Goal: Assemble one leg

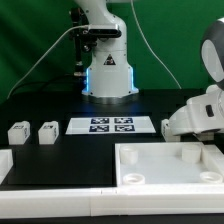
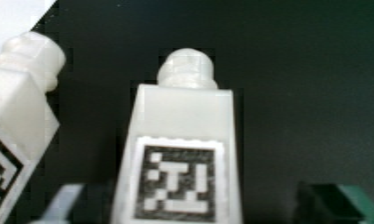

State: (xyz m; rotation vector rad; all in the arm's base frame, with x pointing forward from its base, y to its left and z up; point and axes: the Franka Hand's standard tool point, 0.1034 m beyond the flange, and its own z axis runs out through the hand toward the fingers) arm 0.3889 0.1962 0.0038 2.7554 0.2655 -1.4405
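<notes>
In the wrist view a white leg (image 2: pixel 180 140) lies on the black table, its black-and-white tag facing the camera and its rounded screw tip pointing away. My gripper (image 2: pixel 196 205) is open and straddles it; the two fingertips (image 2: pixel 337 200) stand apart from its sides with dark gaps. A second tagged leg (image 2: pixel 24 90) lies close beside it. In the exterior view the gripper (image 1: pixel 176 124) is low over the table at the exterior view's right, behind the large white tray (image 1: pixel 150 172), and hides these legs.
Two more small white blocks (image 1: pixel 17 132) (image 1: pixel 47 132) stand at the exterior view's left. The marker board (image 1: pixel 110 125) lies in the middle before the robot base (image 1: pixel 108 70). Another white part (image 1: pixel 5 165) sits at the front left edge.
</notes>
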